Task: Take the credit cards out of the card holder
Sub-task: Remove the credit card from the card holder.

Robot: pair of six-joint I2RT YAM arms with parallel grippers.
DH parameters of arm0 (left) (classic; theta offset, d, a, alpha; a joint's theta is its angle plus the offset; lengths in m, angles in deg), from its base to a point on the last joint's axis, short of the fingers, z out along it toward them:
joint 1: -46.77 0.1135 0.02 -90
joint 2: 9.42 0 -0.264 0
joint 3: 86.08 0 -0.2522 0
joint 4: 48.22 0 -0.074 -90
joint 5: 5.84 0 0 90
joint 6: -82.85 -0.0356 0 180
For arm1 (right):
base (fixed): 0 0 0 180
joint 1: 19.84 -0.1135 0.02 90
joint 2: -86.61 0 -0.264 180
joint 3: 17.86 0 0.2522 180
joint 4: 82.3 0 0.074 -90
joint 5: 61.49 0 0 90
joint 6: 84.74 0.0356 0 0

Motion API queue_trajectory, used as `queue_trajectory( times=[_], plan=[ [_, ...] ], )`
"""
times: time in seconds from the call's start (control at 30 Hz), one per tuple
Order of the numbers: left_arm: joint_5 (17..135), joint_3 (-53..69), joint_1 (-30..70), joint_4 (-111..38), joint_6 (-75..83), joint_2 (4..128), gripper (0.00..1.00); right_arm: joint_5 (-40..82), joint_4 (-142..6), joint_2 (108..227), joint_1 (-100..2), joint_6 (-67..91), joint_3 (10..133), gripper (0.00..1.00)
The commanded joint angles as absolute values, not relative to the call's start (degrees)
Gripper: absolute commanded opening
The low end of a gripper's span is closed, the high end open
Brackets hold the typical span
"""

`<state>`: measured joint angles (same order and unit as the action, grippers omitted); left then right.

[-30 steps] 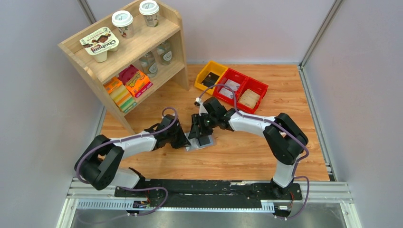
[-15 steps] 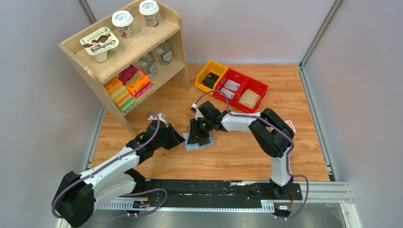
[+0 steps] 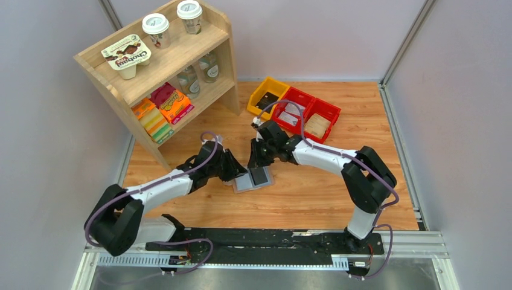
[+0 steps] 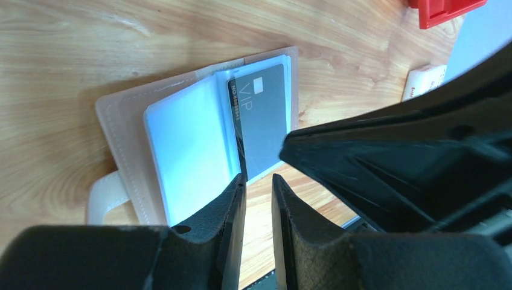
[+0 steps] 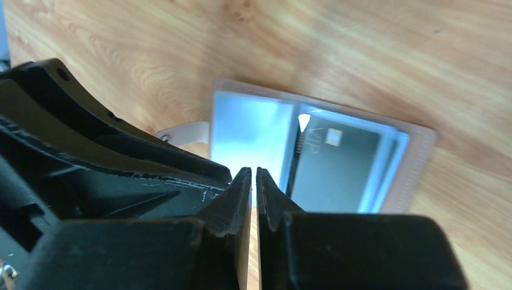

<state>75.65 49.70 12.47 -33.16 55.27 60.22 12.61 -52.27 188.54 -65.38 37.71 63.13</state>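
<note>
Card holder (image 3: 244,183) lying open on table (image 3: 314,193), centre frame; my fingers blocking its near edge in both wrist views. Dark card (image 4: 264,121) sitting in one panel; other panel glaring pale, contents unreadable. My left gripper (image 4: 258,180) hovering, fingers a slit apart, gripping nothing. My right gripper (image 5: 253,172) pinching closed, empty.
</note>
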Motion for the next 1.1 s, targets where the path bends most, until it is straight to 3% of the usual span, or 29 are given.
queue_trajectory(
  times=[0.0,0.53,0.9,1.07],
  plan=[
    [70.90,46.59,12.49,-41.04,57.36,65.80,0.30,20.25,-49.21,186.89,-63.71,37.16,61.21,0.09],
    [68.00,51.95,12.50,-55.98,62.63,81.27,0.41,15.07,-51.22,191.11,-60.98,38.66,58.13,0.14],
    [68.87,53.88,12.49,-61.61,64.04,76.37,0.26,14.10,-51.75,191.63,-60.80,39.19,56.99,0.13],
    [68.96,54.15,12.49,-64.59,63.96,75.21,0.24,13.92,-51.93,191.72,-60.71,39.36,56.72,0.13]
  ],
)
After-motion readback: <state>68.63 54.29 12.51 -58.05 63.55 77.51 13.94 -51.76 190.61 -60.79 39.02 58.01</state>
